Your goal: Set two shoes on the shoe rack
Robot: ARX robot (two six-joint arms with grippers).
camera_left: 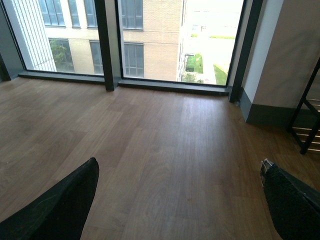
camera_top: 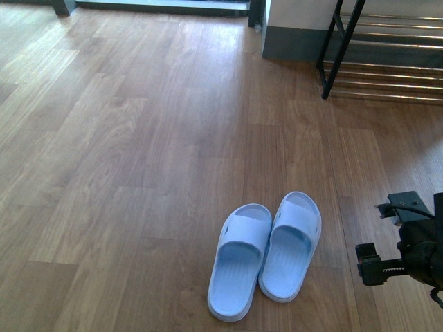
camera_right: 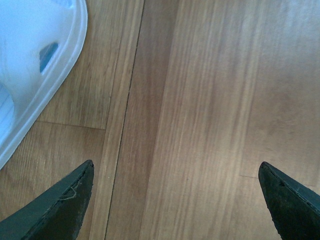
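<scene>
My left gripper point(camera_left: 178, 165) hangs spread wide over bare floor, empty. The left slipper point(camera_top: 239, 263) and right slipper point(camera_top: 294, 242) lie side by side on the floor. Just beside them my right gripper point(camera_top: 374, 238) is spread too, holding nothing. The rack point(camera_top: 340, 48) stands well beyond. I judge pickup is not yet begun: next, I move the right gripper onto the nearer slipper's strap.

Nothing legible in any view: no lettering, brand, number or sign to read on the pale blue slides point(camera_top: 239, 263) or on the shoe rack point(camera_top: 346, 41).
</scene>
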